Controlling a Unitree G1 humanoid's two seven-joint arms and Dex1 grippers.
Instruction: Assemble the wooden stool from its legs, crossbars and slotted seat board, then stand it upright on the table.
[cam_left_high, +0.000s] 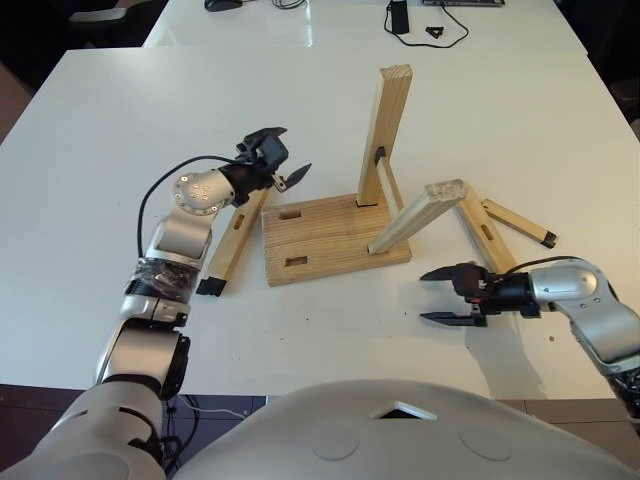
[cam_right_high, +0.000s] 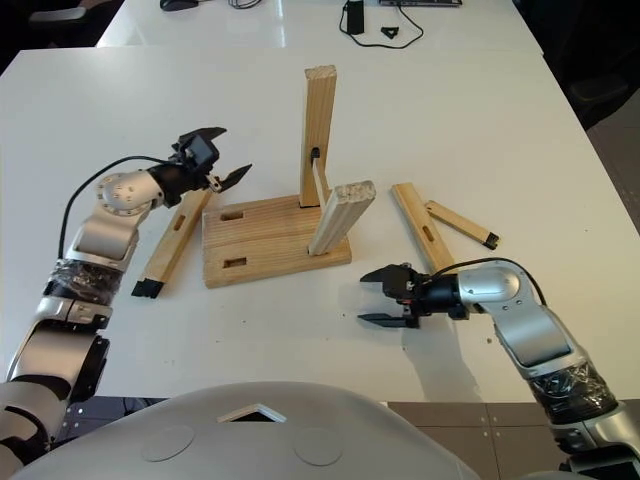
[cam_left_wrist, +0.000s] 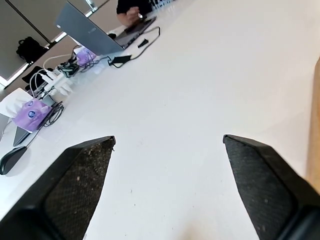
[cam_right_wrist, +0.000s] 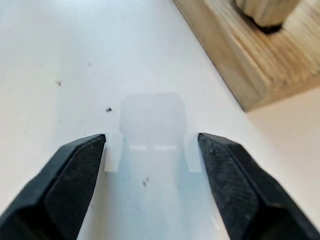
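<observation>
While seat board (cam_left_high: 322, 238) lies flat, left claw (cam_left_high: 294, 150) hovers spread wide, empty; right claw (cam_left_high: 425, 297) likewise spread, empty.

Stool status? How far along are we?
Done: the upright leg and a leaning leg are at the seat board; the leaning one may not be fully seated. In hand: nothing. The left tool and right tool are open and empty. Left: two empty slots, a loose leg left of the board, two loose pieces on its right, then standing it up.
</observation>
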